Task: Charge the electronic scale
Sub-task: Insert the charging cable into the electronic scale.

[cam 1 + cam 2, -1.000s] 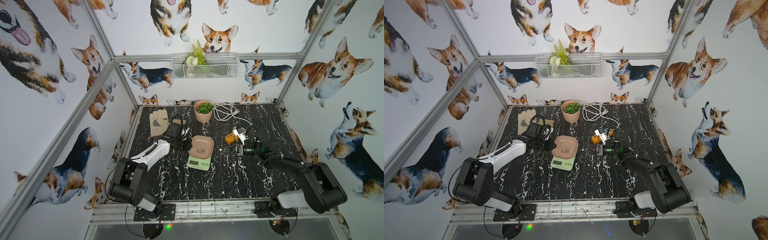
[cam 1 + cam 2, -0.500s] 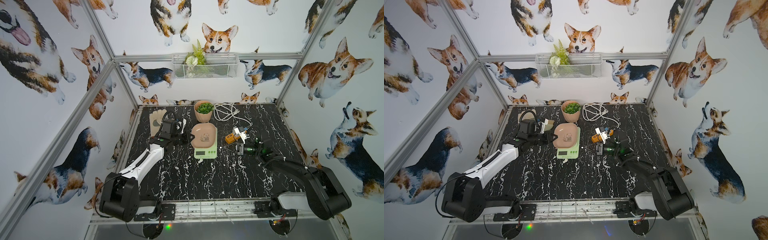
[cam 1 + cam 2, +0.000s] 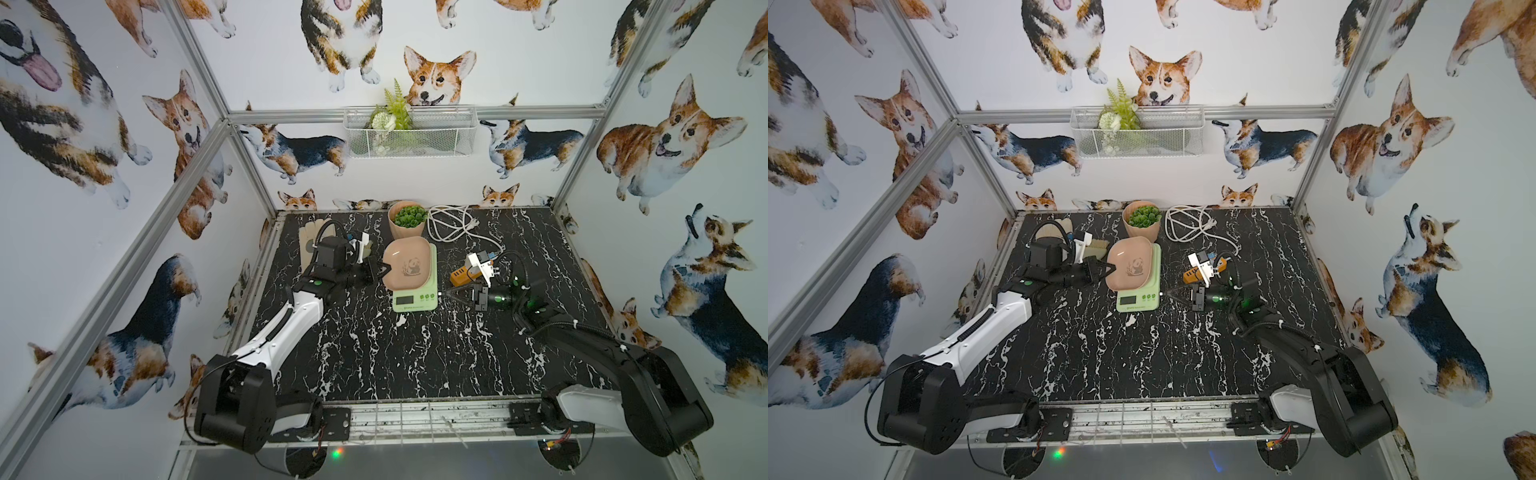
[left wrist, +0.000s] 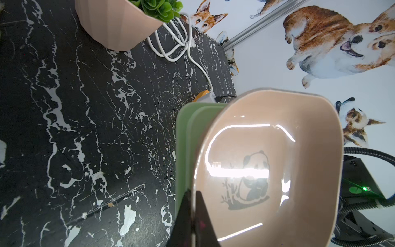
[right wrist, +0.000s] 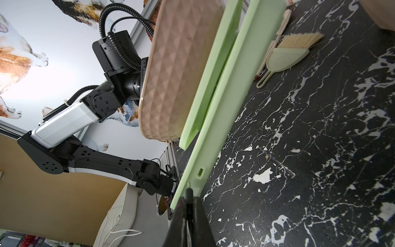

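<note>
The electronic scale point(image 3: 415, 300) point(image 3: 1139, 300), pale green with a pinkish tray point(image 3: 409, 266) bearing a panda print, sits mid-table in both top views. My left gripper point(image 3: 381, 270) point(image 4: 193, 198) is shut on the tray's rim point(image 4: 267, 171) at its left side. My right gripper point(image 3: 446, 294) point(image 5: 189, 197) is shut on a thin black plug point(image 5: 188, 190) at the scale's right side. The plug's tip sits just short of a small slot port point(image 5: 200, 172) in the green edge point(image 5: 224, 96) and a little beside it.
An orange power strip point(image 3: 460, 276) with a white charger block point(image 3: 478, 264) lies right of the scale, behind my right gripper. A potted plant point(image 3: 407, 220) and a coiled white cable point(image 3: 451, 222) stand at the back. A brush and dustpan point(image 5: 286, 55) lie at the back left.
My left gripper has carried the scale back and to the right and turned it square to the table. My right gripper has stayed in about the same place, now at the scale's side.
</note>
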